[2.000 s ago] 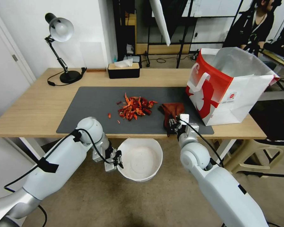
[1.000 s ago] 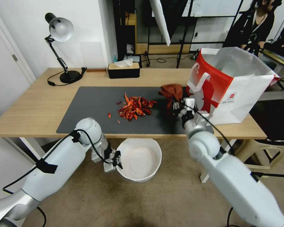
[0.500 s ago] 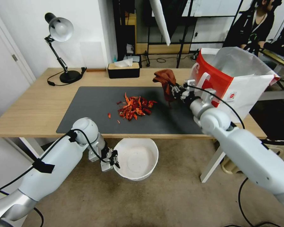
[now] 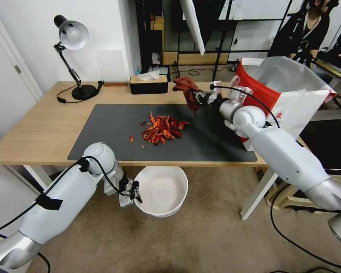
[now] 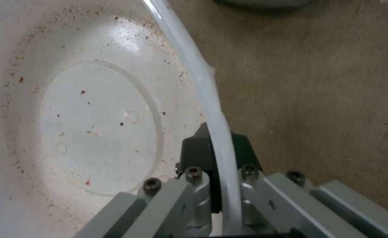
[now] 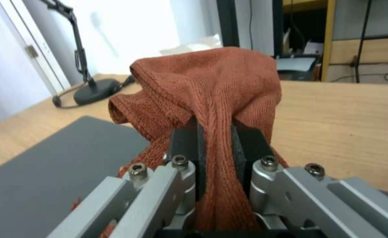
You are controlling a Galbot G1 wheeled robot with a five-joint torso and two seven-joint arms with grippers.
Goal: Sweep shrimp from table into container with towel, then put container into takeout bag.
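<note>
A white wall point(image 4: 102, 34) stands at far left, with a pale door point(image 4: 7, 83) beside it. Brownish carpet point(image 4: 201, 242) covers the floor. A black desk lamp point(image 4: 72, 38) stands far left; dark metal shelving point(image 4: 216, 34) fills the far middle.

shrimp point(image 4: 161, 130): lying frame centre, on table point(image 4: 45, 132)
bag point(image 4: 280, 98): standing right
container point(image 4: 161, 191): hanging below the table edge
towel point(image 4: 185, 90): hovering behind shrimp

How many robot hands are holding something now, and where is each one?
2. The left hand is below the table's front edge, shut on the rim of the container. The right hand is above the table's far side, shut on the towel.
</note>
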